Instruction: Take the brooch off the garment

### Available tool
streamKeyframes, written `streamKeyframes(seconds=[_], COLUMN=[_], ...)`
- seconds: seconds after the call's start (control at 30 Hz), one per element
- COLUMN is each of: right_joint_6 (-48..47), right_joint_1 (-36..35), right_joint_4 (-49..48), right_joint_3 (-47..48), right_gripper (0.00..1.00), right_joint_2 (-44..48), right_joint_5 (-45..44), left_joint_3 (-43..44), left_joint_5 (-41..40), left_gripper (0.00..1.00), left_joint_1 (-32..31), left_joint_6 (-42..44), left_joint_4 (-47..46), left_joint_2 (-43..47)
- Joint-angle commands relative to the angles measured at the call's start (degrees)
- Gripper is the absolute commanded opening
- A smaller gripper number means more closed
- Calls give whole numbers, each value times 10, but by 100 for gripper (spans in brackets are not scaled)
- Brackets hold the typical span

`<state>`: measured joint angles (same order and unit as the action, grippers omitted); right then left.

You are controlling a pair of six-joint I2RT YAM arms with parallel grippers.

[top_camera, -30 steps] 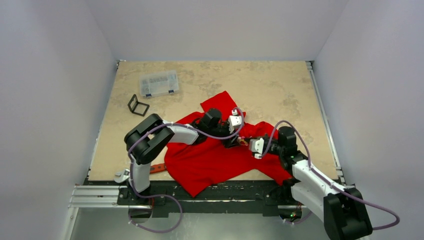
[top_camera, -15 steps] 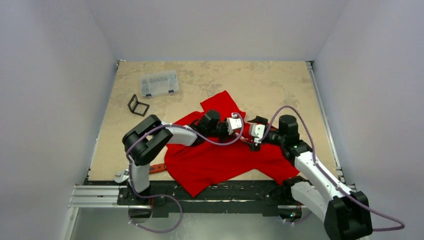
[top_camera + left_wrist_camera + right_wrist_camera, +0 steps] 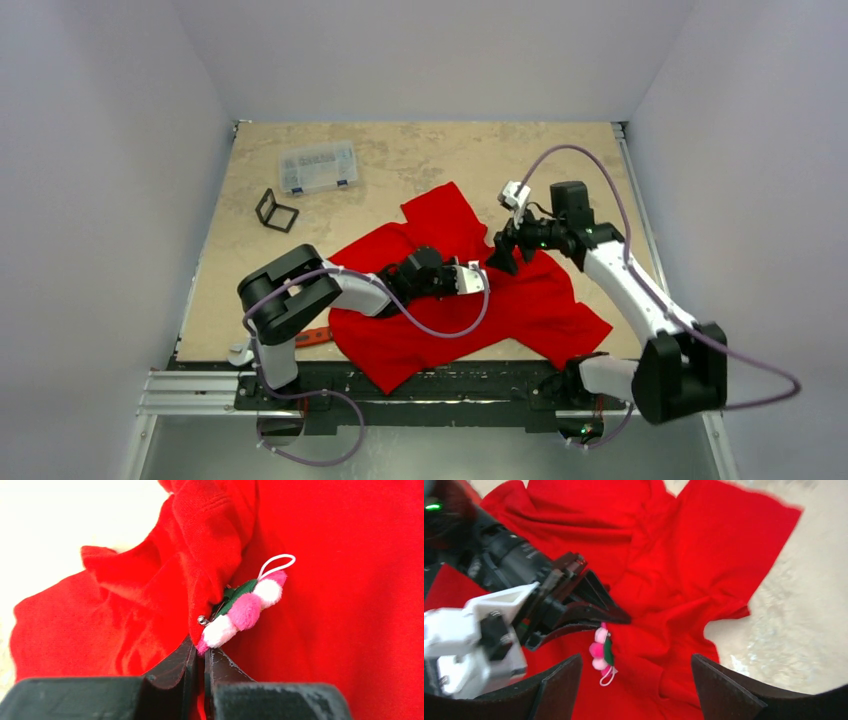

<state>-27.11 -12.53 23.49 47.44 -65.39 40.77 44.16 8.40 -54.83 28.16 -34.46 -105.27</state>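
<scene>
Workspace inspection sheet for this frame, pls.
Surface: beige marbled table.
Job's things: red T-shirt crumpled mid-table; brooch at a raised fold, pin state unclear.
Clutter: clear organiser box and black frame far left; red-handled tool by left arm's base.
Grippers: left gripper shut on the brooch's edge; right gripper open, raised above the T-shirt.
Cables: purple cable on each arm; left one loops over the T-shirt.
Surroundings: plain white walls; nothing else seen.

Surrounding objects on the beige marbled table (image 3: 560,160).
A clear plastic compartment box (image 3: 318,166) lies at the far left. A small black square frame (image 3: 276,211) sits just nearer than it. A red-handled wrench (image 3: 313,336) with a silver head lies at the near left edge.
</scene>
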Motion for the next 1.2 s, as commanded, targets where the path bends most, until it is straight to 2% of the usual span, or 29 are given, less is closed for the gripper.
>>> streamKeyframes(seconds=[0.0, 0.1, 0.3, 0.47, 0.67, 0.83, 0.93, 1.17], right_joint_6=[-24, -54, 10, 18, -55, -80, -92, -145], right_joint_1=[12, 15, 22, 45, 59, 59, 59, 59], right_joint_4=[149, 207, 187, 214, 291, 309, 312, 343], right_joint_3=[93, 133, 173, 203, 219, 218, 213, 204], right_gripper=[82, 84, 91, 94, 92, 91, 78, 28], right_joint_2=[-139, -218, -314, -386, -461, -475, -478, -473], right_joint_5=[42, 76, 148, 221, 240, 264, 282, 319], left_joint_3=[-8, -6, -31, -43, -56, -51, -44, -52], left_joint_5=[-71, -100, -94, -97, -104, -105, -102, -74], left_gripper=[0, 0, 0, 0, 0, 0, 0, 1], left_joint_1=[-9, -13, -25, -37, -39, -40, -39, -38], left_joint_6=[32, 36, 51, 63, 58, 46, 37, 22], left_joint_4=[-39, -31, -68, -97, -138, -149, -153, -150], left_joint_2=[34, 42, 52, 50, 51, 55, 56, 64])
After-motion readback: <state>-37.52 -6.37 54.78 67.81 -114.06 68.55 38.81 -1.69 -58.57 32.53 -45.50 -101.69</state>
